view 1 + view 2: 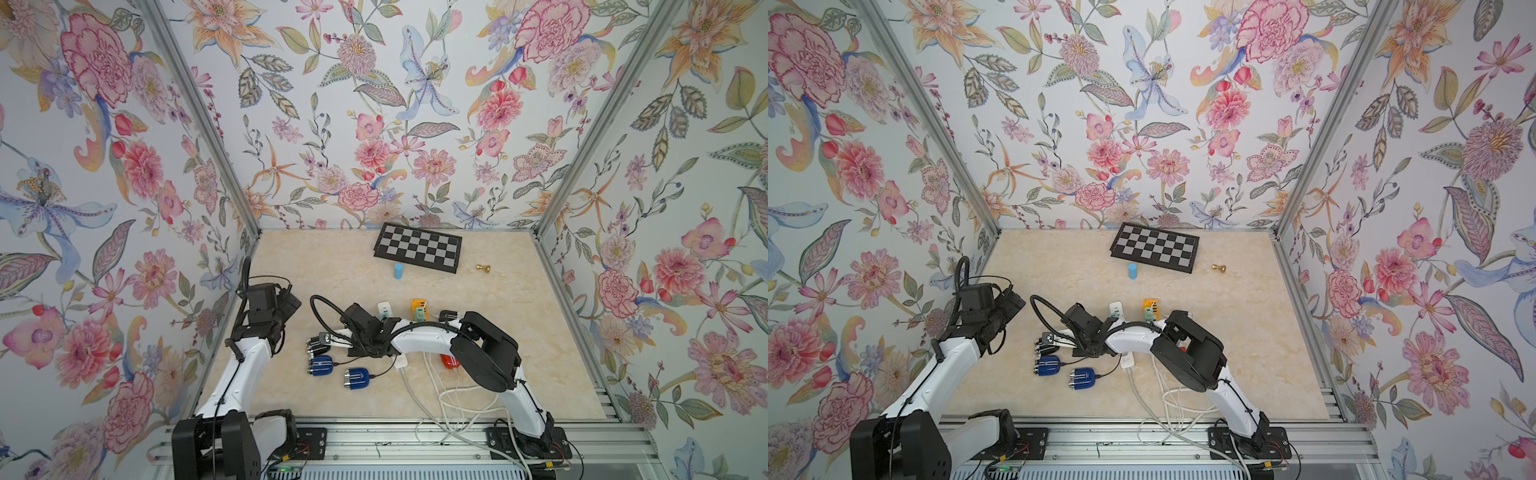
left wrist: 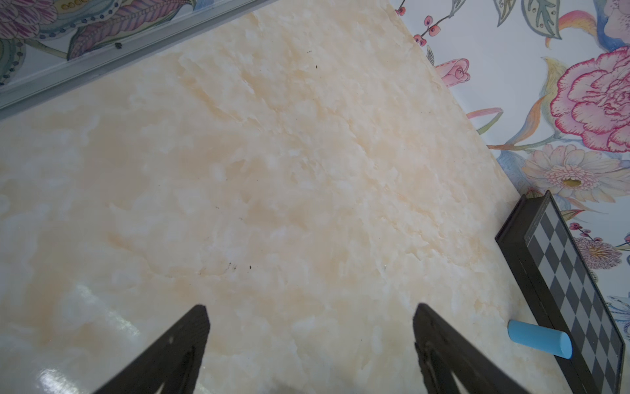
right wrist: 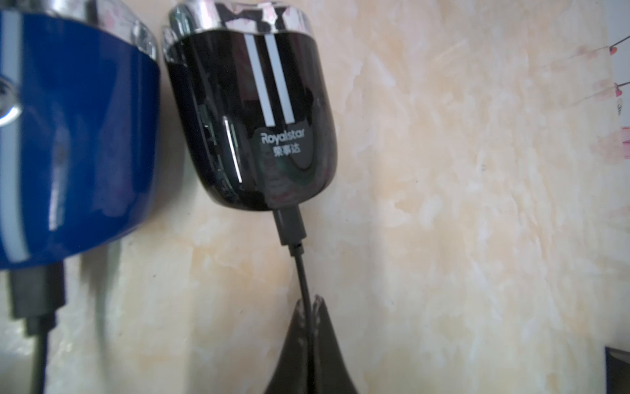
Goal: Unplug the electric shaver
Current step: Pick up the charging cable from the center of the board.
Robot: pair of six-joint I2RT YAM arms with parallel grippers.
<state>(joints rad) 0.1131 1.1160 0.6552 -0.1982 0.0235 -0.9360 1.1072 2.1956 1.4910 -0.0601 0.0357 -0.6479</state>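
Blue shaver (image 3: 78,136) blurred and cropped, power strip (image 1: 400,361) mostly hidden under right arm (image 1: 419,338)

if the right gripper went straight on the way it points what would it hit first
Likely the plug in the black shaver; the right gripper is shut on the cable behind it.

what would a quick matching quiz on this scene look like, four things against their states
Things:
1 black Royalstar shaver
2 right claw
3 left claw
4 blue cylinder

States:
A open above bare tabletop
B beside the chessboard
C charging cable plugged into its base
D shut on that charging cable

Pairs: 1-C, 2-D, 3-A, 4-B
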